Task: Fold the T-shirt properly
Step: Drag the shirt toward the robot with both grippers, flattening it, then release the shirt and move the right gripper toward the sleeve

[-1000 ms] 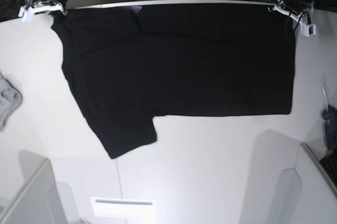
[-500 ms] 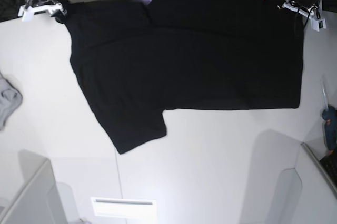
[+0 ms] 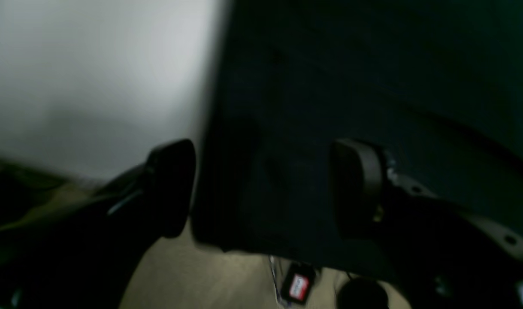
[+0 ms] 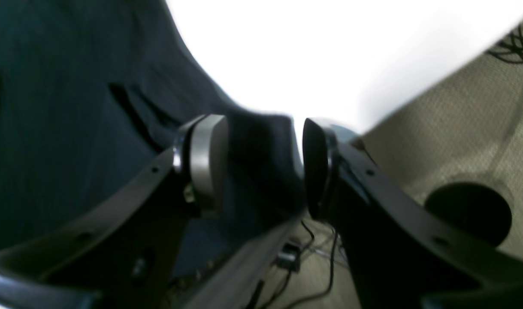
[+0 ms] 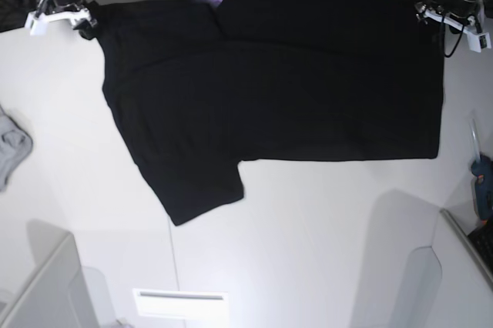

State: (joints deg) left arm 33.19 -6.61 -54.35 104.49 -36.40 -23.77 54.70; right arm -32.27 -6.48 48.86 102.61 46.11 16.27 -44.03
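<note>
White table (image 5: 308,251) with black T-shirt (image 5: 269,89) spread flat, far corners between parted jaws of left gripper (image 3: 261,189) at 2 o'clock and right gripper (image 4: 263,165) at 10, presumably releasing after laying out.

The T-shirt (image 5: 269,89) lies on the table (image 5: 308,251), far side.

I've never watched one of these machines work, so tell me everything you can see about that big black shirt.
The T-shirt is plain black, soft-looking cloth, spread flat on the white table. One short sleeve sticks out toward the near side. Its far edge hangs past the table's back edge. The right claw and the left claw each straddle a far corner, jaws apart, not pinching. No print shows.
</note>
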